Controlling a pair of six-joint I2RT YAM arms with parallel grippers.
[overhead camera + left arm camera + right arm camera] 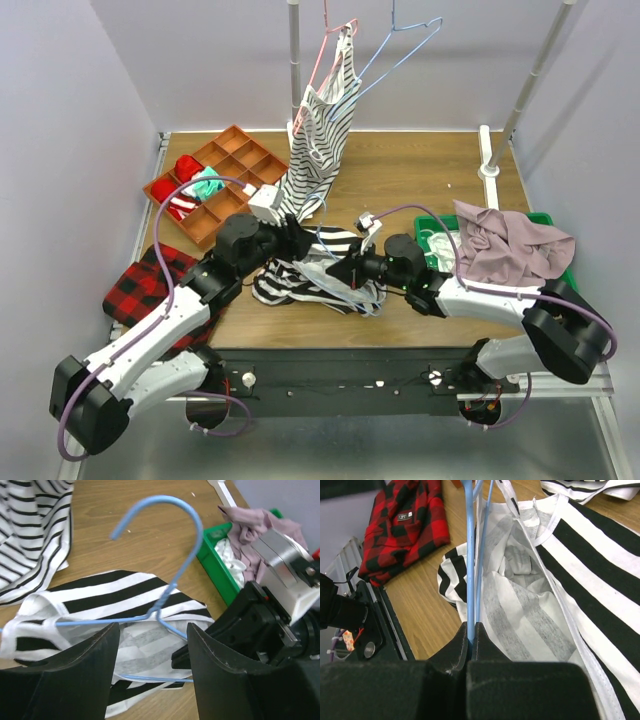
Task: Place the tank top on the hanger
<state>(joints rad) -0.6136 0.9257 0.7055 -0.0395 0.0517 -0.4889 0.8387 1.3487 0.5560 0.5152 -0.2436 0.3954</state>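
The tank top (312,284), with wide black-and-white stripes, lies bunched on the wooden table between my two arms. The light-blue wire hanger (170,587) is threaded into it, and its hook sticks up out of the neck opening. My right gripper (471,631) is shut on the hanger's (469,555) wire at the edge of the tank top (580,565); in the top view it (350,268) sits at the cloth's right side. My left gripper (152,647) is open just above the tank top (100,595), holding nothing. Seen from above, it (295,238) hovers at the cloth's back edge.
A finer-striped tank top (322,140) hangs on a pink hanger from the back rail, next to a spare blue hanger (405,45). An orange compartment tray (250,150) stands back left. A red plaid garment (148,285) lies front left. A mauve garment (510,245) covers the green bin (545,218) at right.
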